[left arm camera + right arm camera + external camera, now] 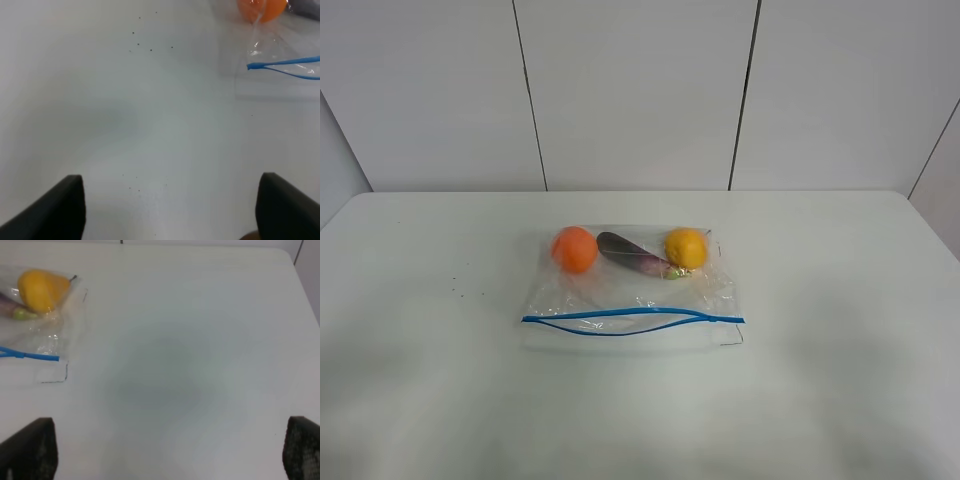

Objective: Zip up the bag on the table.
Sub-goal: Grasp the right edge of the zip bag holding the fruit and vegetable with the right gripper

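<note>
The bag [630,285] lies flat near the middle of the table [840,300], with its blue zip strip [630,318] along the edge nearest the high camera. The strip's two tracks meet at both ends but bow apart through the middle, so the mouth is not closed there. Through the clear, crinkled plastic I see three things in a row along the far side. An orange [574,249] is on the left, a purple eggplant [630,253] is in the middle, and its green end is just beside a yellow fruit [686,248] on the right. My left pincer [171,210] is over bare table off the bag's left end. Its dark fingers [60,207] are spread wide with nothing between them, and the zip's left tip is well clear of them. My right pincer [167,450] is likewise spread wide and holds nothing, over bare table off the bag's right end, apart from its corner.
</note>
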